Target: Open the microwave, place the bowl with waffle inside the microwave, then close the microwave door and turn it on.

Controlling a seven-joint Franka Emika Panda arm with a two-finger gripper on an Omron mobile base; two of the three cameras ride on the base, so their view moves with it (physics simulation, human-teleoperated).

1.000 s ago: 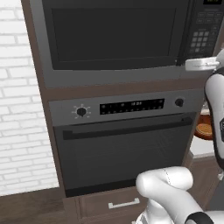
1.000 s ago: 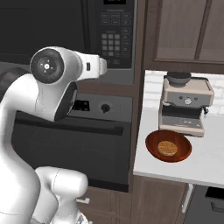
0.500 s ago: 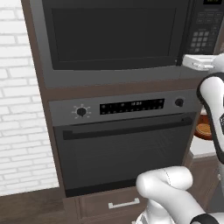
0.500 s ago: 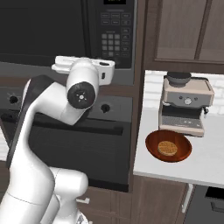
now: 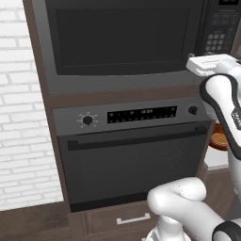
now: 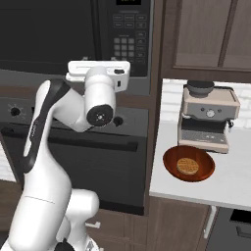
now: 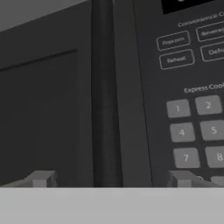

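Closest to me, the white arm rises from its base and bends up toward the wall of appliances, its hand held level in front of the microwave. From the hand's own camera, the gripper has its two grey fingertips spread wide apart, with nothing between them; one tip sits before the dark glass and the other before the number buttons, so the pair straddles the black vertical strip at the edge of the microwave door. The door is shut, flush with its grey frame. The keypad lies just to the side of that strip, with keys marked 1, 2, 4, 5, 7 and 8 and labelled buttons above them. Below the microwave is the dark oven, with a round knob at each end of its control panel, a lit display strip in the middle and a long bar handle across its closed door. Off to the arm's right, on the white counter, the bowl with waffle sits well apart from the microwave, the waffle lying flat in its middle. Just behind the bowl stands a silver coffee machine, under brown wall cabinets. On the far left is a white brick wall.
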